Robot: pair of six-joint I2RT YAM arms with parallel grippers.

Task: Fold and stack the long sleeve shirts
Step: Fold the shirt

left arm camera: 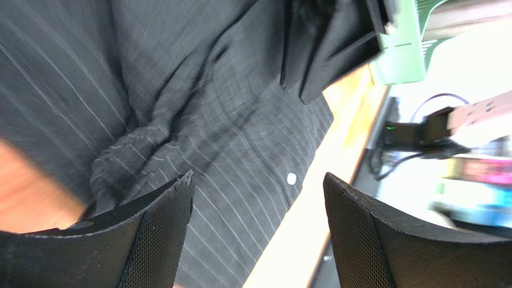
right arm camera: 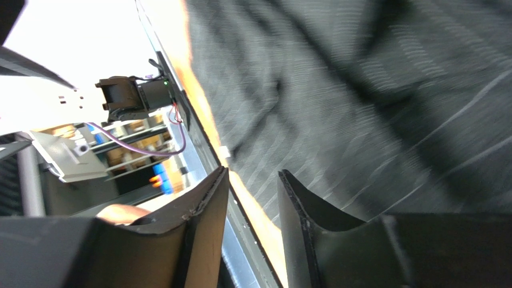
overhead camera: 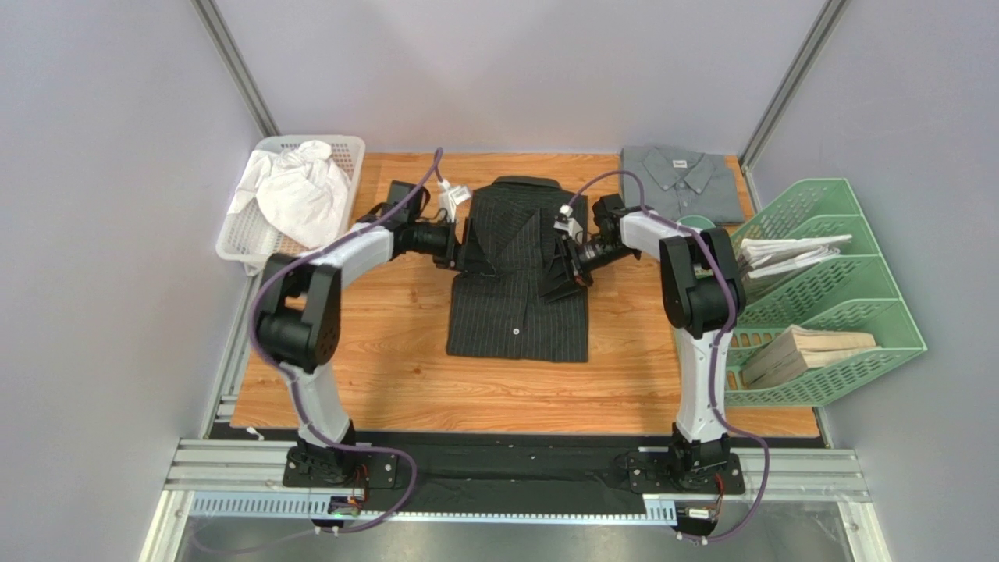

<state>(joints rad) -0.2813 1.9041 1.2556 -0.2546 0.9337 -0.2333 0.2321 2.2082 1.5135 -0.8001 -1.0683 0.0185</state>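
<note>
A black pinstriped long sleeve shirt lies partly folded at the middle of the wooden table, collar toward the back. My left gripper hovers at the shirt's upper left edge, jaws wide open with nothing between them, and the striped cloth lies bunched just below. My right gripper is over the shirt's middle, just right of its centre line. Its jaws stand narrowly apart and hold nothing, with the dark cloth beside them. A plain grey long sleeve shirt lies folded at the back right corner.
A white basket holding crumpled white cloth stands at the back left. A green tiered file tray with papers stands along the right edge. The right gripper's dark body shows in the left wrist view.
</note>
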